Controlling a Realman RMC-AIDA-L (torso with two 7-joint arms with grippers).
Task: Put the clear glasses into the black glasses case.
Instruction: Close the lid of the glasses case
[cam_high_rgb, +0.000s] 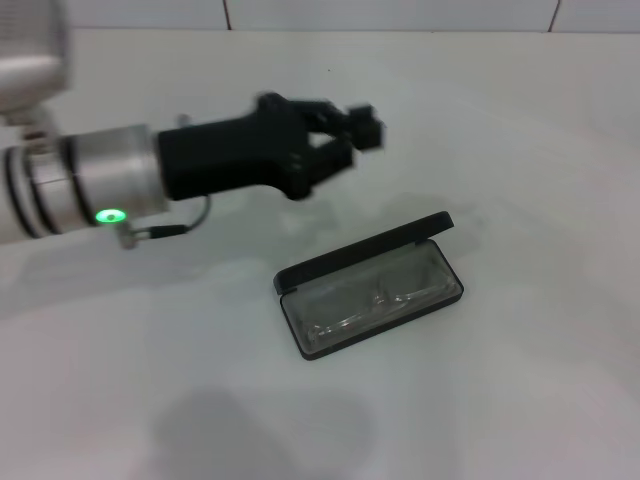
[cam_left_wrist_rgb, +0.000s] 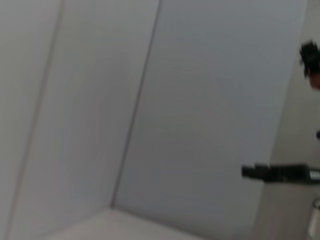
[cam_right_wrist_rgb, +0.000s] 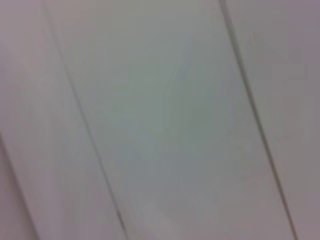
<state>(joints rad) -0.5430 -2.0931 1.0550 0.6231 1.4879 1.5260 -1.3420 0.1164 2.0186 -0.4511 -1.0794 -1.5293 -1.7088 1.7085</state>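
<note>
The black glasses case (cam_high_rgb: 358, 251) lies open on the white table, right of centre in the head view, its lid propped up along the far side. The clear glasses (cam_high_rgb: 372, 300) lie folded inside it on the grey lining. My left gripper (cam_high_rgb: 358, 135) hangs above the table behind and slightly left of the case, clear of it, with nothing in it. Its arm reaches in from the left. The right arm is out of view. Both wrist views show mostly pale wall panels, with neither the case nor the glasses.
The white table (cam_high_rgb: 520, 400) runs back to a tiled wall (cam_high_rgb: 400, 12). A dark blurred bar (cam_left_wrist_rgb: 277, 172) shows at the edge of the left wrist view.
</note>
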